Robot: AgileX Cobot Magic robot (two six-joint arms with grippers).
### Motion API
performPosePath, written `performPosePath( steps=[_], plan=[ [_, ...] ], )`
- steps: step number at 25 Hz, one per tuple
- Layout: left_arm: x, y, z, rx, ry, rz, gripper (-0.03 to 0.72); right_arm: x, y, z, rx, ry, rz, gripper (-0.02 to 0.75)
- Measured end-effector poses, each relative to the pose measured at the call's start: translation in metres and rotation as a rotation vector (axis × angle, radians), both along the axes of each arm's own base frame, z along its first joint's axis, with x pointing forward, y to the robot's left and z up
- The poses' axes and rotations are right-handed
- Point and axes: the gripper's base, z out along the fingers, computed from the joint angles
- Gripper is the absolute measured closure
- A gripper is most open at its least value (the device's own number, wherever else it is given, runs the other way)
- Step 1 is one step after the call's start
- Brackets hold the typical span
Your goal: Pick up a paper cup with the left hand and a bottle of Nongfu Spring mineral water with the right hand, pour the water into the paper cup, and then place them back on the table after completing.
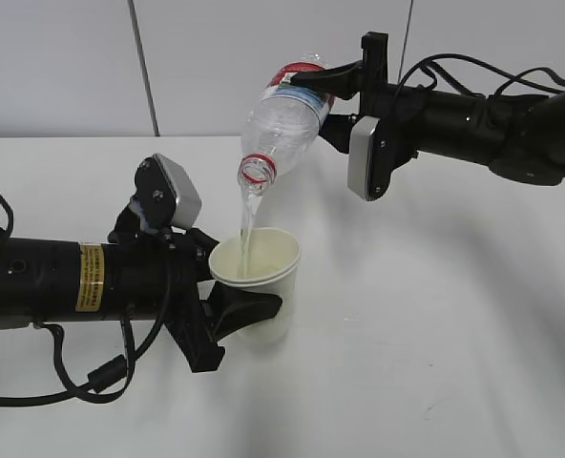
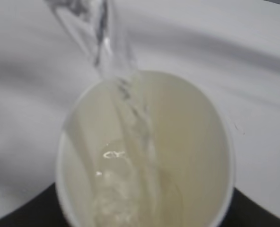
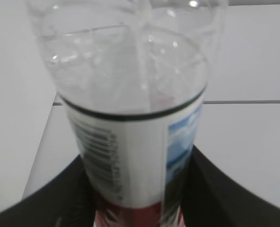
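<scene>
The left arm [image 1: 63,279] is seen closest to the camera, laid in low from the left edge, yellow sticker [image 1: 91,277] on its barrel. Its claw [image 1: 237,286] is clamped around the cup just below the rim, one finger [image 1: 247,311] wrapped across the front; the cup is kept upright, and whether it's touching the white worktop [image 1: 435,353] can't be told.

The right arm [image 1: 492,119] is brought in from the upper right, well above the surface. Its claw [image 1: 325,81] is closed on the bottle [image 1: 284,119], gripped at the label end near the base, with the bottle tipped steeply so the red-ringed neck [image 1: 256,170] is pointed down and left, just above the cup.

A thin stream of water [image 1: 247,224] is poured from the mouth into the cup. In the left wrist view the stream [image 2: 126,99] is seen landing inside the cup [image 2: 215,142], some water already collected at the bottom. In the right wrist view the bottle [image 3: 130,156] is filling most of the frame, barcode visible.
</scene>
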Motion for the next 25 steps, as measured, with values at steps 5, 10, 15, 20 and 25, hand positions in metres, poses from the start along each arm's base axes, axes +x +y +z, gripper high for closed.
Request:
performPosePath(
  steps=[5,10,15,20,25],
  plan=[
    [-0.0001,0.0,0.0,0.001,0.0,-0.001,0.302,-0.0001,0.0001,0.0001,-0.001,-0.004,0.001,0.391],
    [-0.0001,0.0,-0.0001,0.001,0.0,-0.002,0.302,-0.0002,0.0002,0.0005,0.002,-0.006,0.003,0.391],
    [-0.0001,0.0,-0.0001,0.001,0.0,-0.002,0.302,-0.0001,0.0001,0.0006,0.003,-0.007,0.002,0.391],
    [-0.0001,0.0,-0.0001,0.001,0.0,-0.002,0.302,-0.0001,0.0001,0.0007,0.003,-0.008,0.002,0.391],
    [-0.0001,0.0,-0.0001,0.001,0.0,-0.002,0.302,0.0,0.0002,0.0012,0.004,-0.01,0.003,0.391]
  ],
)
